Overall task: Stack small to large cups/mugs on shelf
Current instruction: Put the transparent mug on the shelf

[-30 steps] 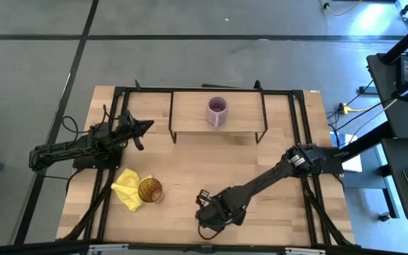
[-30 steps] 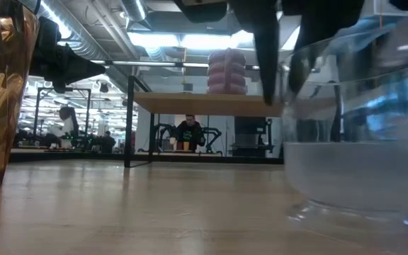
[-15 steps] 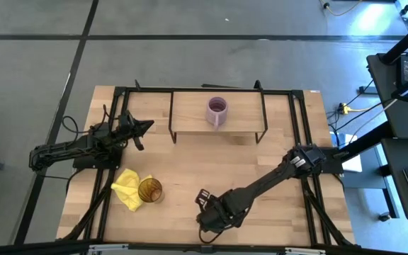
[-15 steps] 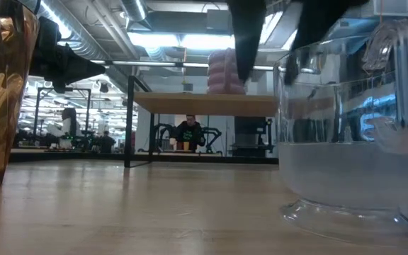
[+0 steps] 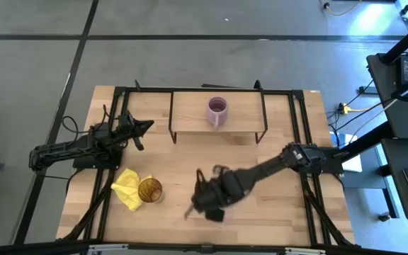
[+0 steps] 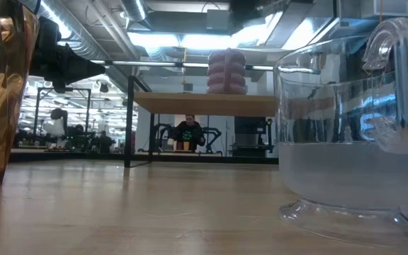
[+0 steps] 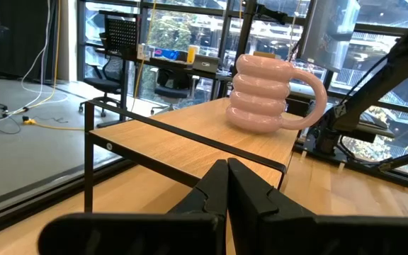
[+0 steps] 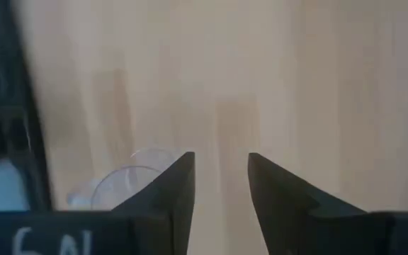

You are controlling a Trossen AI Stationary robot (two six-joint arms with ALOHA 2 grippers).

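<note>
A small clear glass cup (image 6: 349,145) with a handle stands upright on its foot on the tabletop near the near edge; it also shows in the right wrist view (image 8: 122,185). My right gripper (image 5: 202,200) hangs above it, open and empty (image 8: 220,177). A purple ribbed mug (image 5: 217,111) stands on the low wooden shelf (image 5: 190,117); it also shows in the left wrist view (image 7: 271,95). An amber ribbed tumbler (image 5: 149,190) stands on the table at the near left. My left gripper (image 5: 146,126) waits shut, left of the shelf.
A yellow cloth (image 5: 126,185) lies beside the tumbler on its left. The shelf's black wire legs (image 5: 173,134) stand on the table. Bare tabletop (image 5: 211,159) lies between the shelf and the clear cup. A person (image 6: 188,131) sits far off in the room behind.
My right gripper has let go of the clear cup and gone up and toward the table's far edge; its fingers have left the low view upward. The cup has shifted a little and now stands still on the table, its handle showing.
</note>
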